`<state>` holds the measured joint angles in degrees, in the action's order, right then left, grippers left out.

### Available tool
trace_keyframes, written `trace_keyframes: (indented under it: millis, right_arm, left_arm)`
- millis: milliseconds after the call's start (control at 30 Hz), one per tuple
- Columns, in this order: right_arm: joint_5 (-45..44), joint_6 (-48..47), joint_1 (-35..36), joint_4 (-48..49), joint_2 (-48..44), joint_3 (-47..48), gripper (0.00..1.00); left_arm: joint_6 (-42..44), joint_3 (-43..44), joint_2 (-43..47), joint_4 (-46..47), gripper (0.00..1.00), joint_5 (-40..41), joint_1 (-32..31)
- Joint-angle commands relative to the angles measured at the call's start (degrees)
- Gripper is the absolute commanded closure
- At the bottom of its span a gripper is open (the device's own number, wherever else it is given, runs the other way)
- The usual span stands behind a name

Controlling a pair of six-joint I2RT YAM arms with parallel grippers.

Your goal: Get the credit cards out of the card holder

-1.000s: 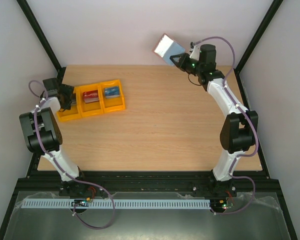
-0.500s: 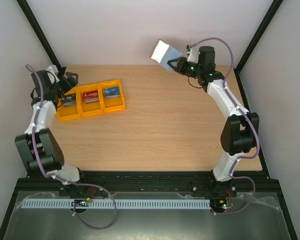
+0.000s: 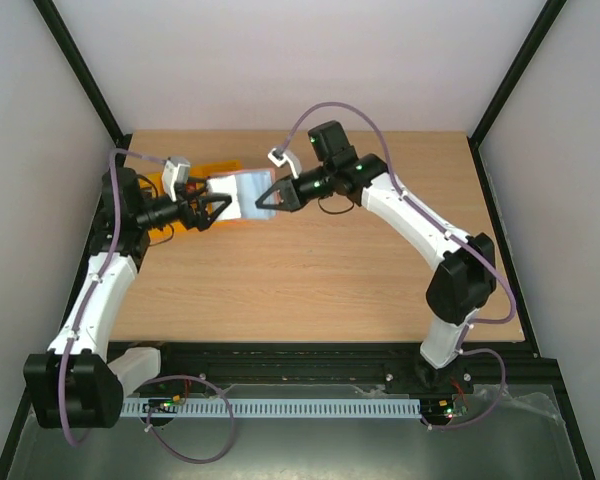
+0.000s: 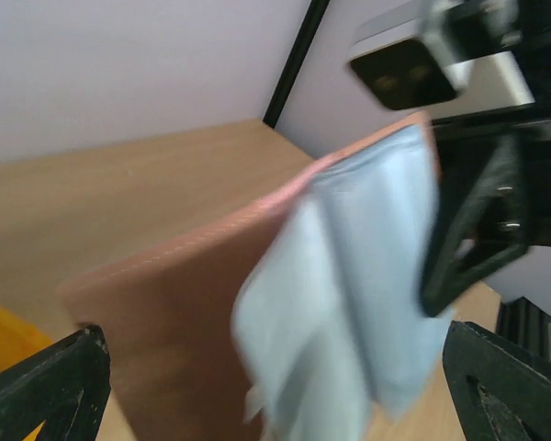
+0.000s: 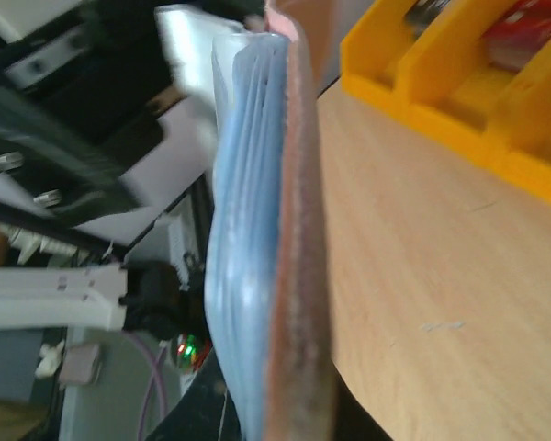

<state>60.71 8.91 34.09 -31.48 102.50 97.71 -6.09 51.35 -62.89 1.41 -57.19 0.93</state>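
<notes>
L hand (image 3: 212, 208) is spread wide w/ nothing in it, fingers (image 4: 46, 390) flanking the card holder (image 3: 242, 192); contact can't be told. R hand (image 3: 270, 196) is clamped on the holder's opposite edge and holds it in the air above the desk (image 3: 330, 280), just in front of the yellow tray (image 5: 413, 83).

Likely step: L hand going in to take the holder from R hand. To do it well, it should line up w/ the holder's near edge, close on it, tan cover included, and grip firm before R hand lets go.

Holder's long axis runs approx. hand to hand. Its pale blue-grey face is turned toward L hand and upward, and R wrist view sees it edge-on. Credit cards inside: can't tell, too blurred.
</notes>
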Motion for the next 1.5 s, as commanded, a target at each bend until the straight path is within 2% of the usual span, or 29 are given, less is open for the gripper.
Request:
trace_keyframes:
  millis: [0,133,233,300,367,467,500,567,667,700,800,933,1100,1400,1467]
  right_arm:
    - [2.63,-5.27,3.66,-4.76,-7.29,-2.33,0.98]
    - [2.58,-3.54,5.88,-1.08,-11.21,-6.25,0.98]
    - [2.41,-1.16,6.98,3.01,-14.01,-9.69,0.98]
    - [2.73,0.0,7.63,5.41,-15.49,-11.72,0.98]
    - [2.83,1.18,7.96,7.58,-16.82,-13.29,0.98]
    - [2.92,2.0,7.97,9.57,-18.84,-15.56,0.97]
    - [2.87,1.96,8.01,10.09,-19.51,-16.24,0.94]
    - [2.63,2.43,8.0,11.95,-20.98,-17.96,0.85]
    - [1.16,2.29,7.49,13.66,-22.98,-19.7,0.57]
    - [0.54,1.85,7.03,13.79,-23.7,-20.11,0.51]
    - [-0.49,2.04,4.2,14.7,-25.76,-21.31,0.41]
    - [-1.6,4.09,1.76,17.18,-26.69,-22.11,0.41]
    - [-3.33,9.27,1.77,22.1,-25.07,-22.12,0.54]
    - [-6.88,12.51,3.98,28.05,-23.33,-22.19,0.56]
    - [-6.38,12.3,5.18,28.26,-22.22,-21.37,0.53]
  left_arm:
    - [-1.71,-4.46,4.26,-2.32,0.01,-1.73,0.02]
    - [-3.19,-8.03,9.94,0.13,0.01,-2.97,-2.08]
    - [-2.93,-9.99,13.16,0.75,0.01,-3.19,-6.5]
    - [-5.17,-11.26,14.61,2.69,0.08,-2.11,-9.32]
    - [-7.51,-11.41,15.17,5.02,0.28,-3.24,-10.3]
    - [-8.09,-10.2,15.52,5.15,0.86,-3.61,-10.52]
    - [-8.06,-9.8,15.6,4.91,0.96,-2.9,-10.59]
    - [-8.41,-9.22,15.99,4.93,0.98,-1.76,-10.6]
    - [-9.35,-9.07,16.78,5.78,0.98,-1.08,-10.57]
    - [-9.6,-8.97,17.23,5.95,0.98,-0.79,-10.59]
    - [-9.32,-9.02,18.16,6.57,0.98,-0.94,-10.59]
    - [-9.8,-9.63,18.7,9.08,0.98,-1.38,-10.55]
    - [-10.74,-10.24,18.99,12.62,0.98,-1.69,-10.57]
    - [-9.2,-10.7,19.77,14.12,0.98,-3.9,-10.68]
    - [-8.47,-10.91,19.93,14.66,0.98,-4.37,-10.66]
